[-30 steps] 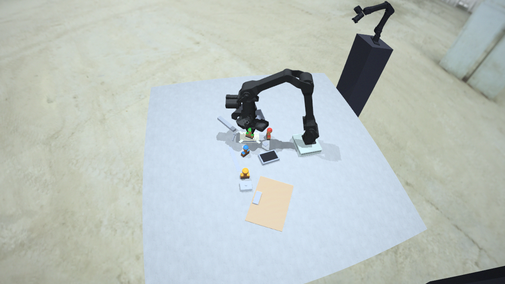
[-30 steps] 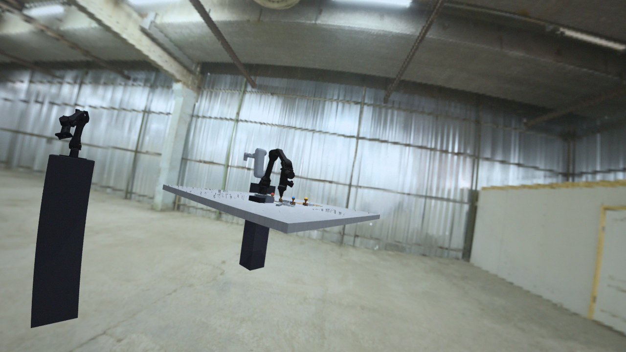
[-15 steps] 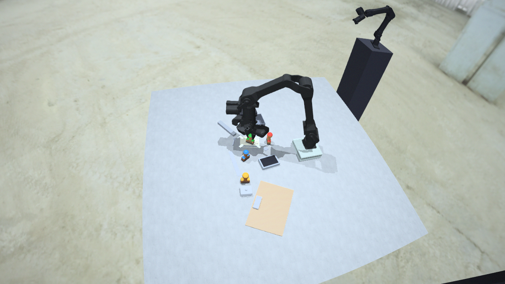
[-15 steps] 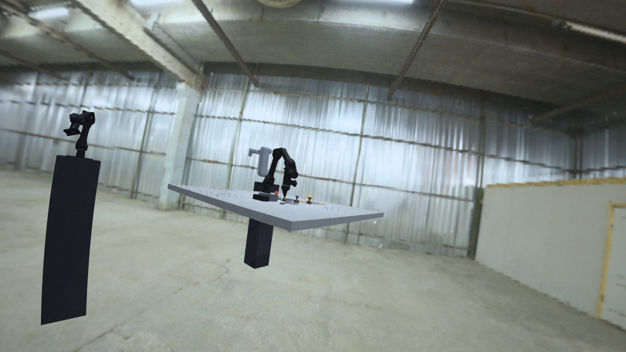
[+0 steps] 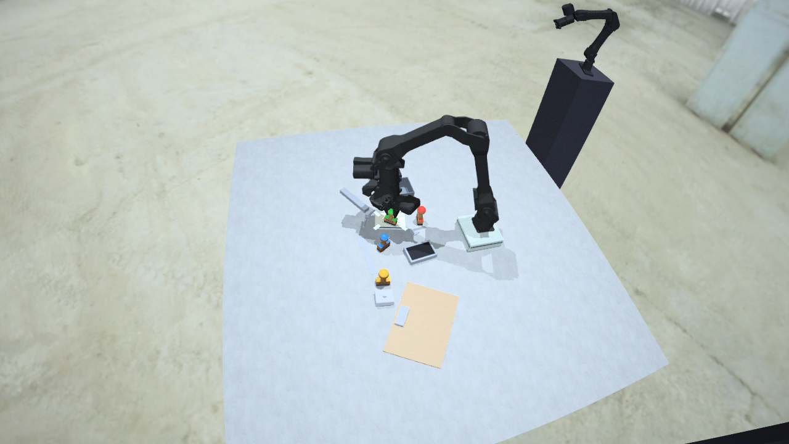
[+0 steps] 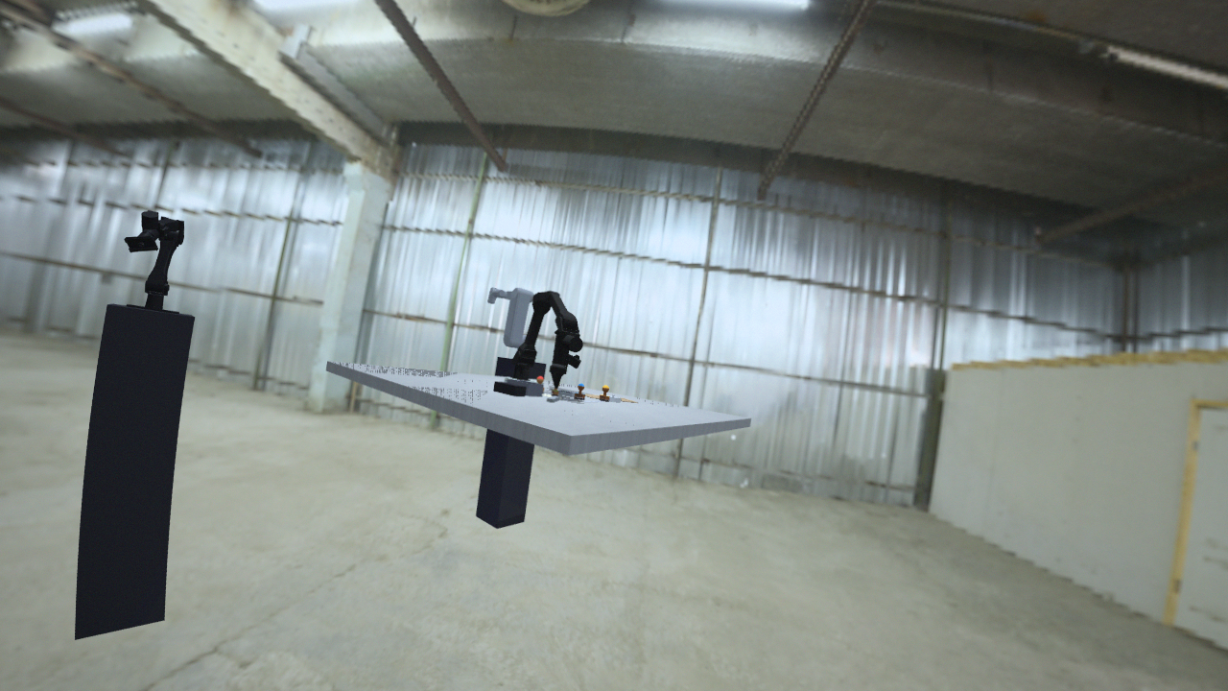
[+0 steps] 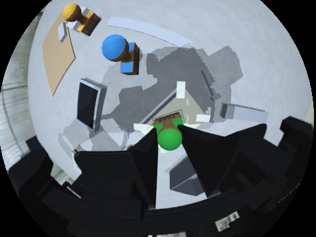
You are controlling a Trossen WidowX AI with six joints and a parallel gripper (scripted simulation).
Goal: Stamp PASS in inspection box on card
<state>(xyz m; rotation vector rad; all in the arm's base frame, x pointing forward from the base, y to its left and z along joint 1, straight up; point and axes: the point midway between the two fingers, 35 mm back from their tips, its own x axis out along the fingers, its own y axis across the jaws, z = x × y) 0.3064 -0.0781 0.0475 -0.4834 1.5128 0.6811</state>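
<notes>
My gripper [image 7: 166, 130] is shut on the green-knobbed stamp [image 7: 170, 138] [image 5: 390, 218], whose side lettering is too small to read surely. The stamp is upright over the cream card [image 7: 191, 103] [image 5: 380, 226], at or just above its printed box outline. Whether its face touches the card I cannot tell; the stamp hides the inside of the box. The card has white pieces at its corners and a dark stripe along one edge. The ink pad [image 7: 88, 105] [image 5: 420, 251] lies open, dark in a grey case, to the card's left in the wrist view.
A blue stamp [image 5: 383, 242] [image 7: 115, 48], a yellow stamp [image 5: 383, 277] [image 7: 72, 12] and a red stamp [image 5: 420, 214] stand around the card. A tan board [image 5: 427, 331] [image 7: 57, 60] lies beyond the pad. A grey bar [image 5: 353, 199] and a dark grey tray [image 7: 185, 179] are near the card.
</notes>
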